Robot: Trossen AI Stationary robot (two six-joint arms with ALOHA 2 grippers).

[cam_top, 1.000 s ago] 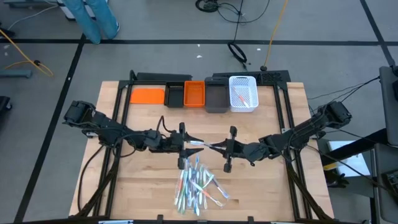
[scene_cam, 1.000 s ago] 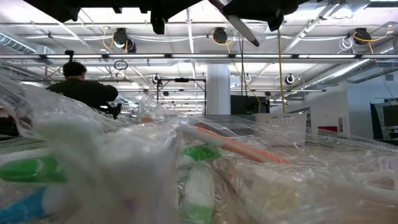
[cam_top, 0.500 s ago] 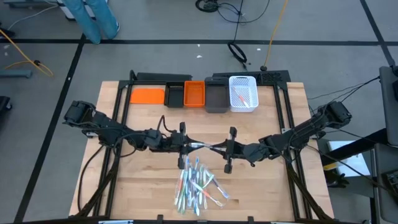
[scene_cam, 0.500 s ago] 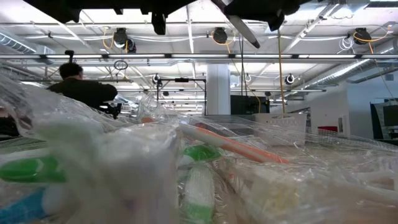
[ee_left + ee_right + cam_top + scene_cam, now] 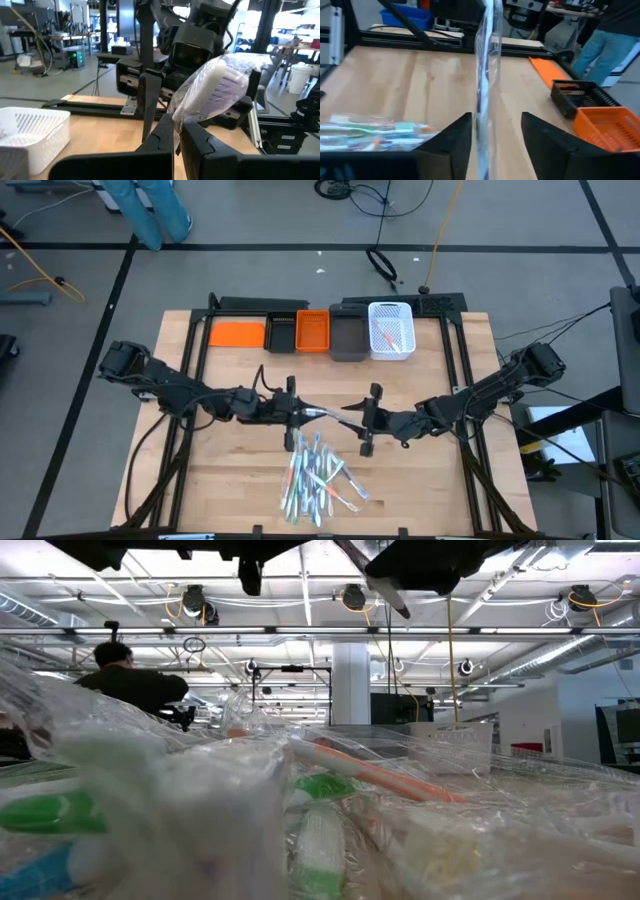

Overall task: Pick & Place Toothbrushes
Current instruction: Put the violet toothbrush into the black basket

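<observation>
Wooden and pale, the table (image 5: 230,480) fills the middle of the high view, with both dark arms reaching in from its left and right edges toward the centre. Along its upper edge sits a row of containers: a flat orange lid (image 5: 237,333), a black bin (image 5: 281,332), an orange bin (image 5: 313,331), a grey bin (image 5: 347,338) and a white lattice basket (image 5: 391,330) holding one brush. Below centre lies the pile of toothbrushes (image 5: 315,475), thin blue, green and white sticks in glossy wrap.

The low view shows that wrap up close: crinkled clear film over green bristle heads and an orange handle, with a person (image 5: 130,680) far off at upper left.

Just above the pile, the left gripper (image 5: 303,416) is clenched on one wrapped toothbrush (image 5: 212,92); its wrist view shows purple bristles bulging in clear plastic above the closed fingers. The right gripper (image 5: 364,418) faces it, fingers (image 5: 547,142) parted on either side of the wrapper's thin edge (image 5: 485,75) without visibly pinching it.
</observation>
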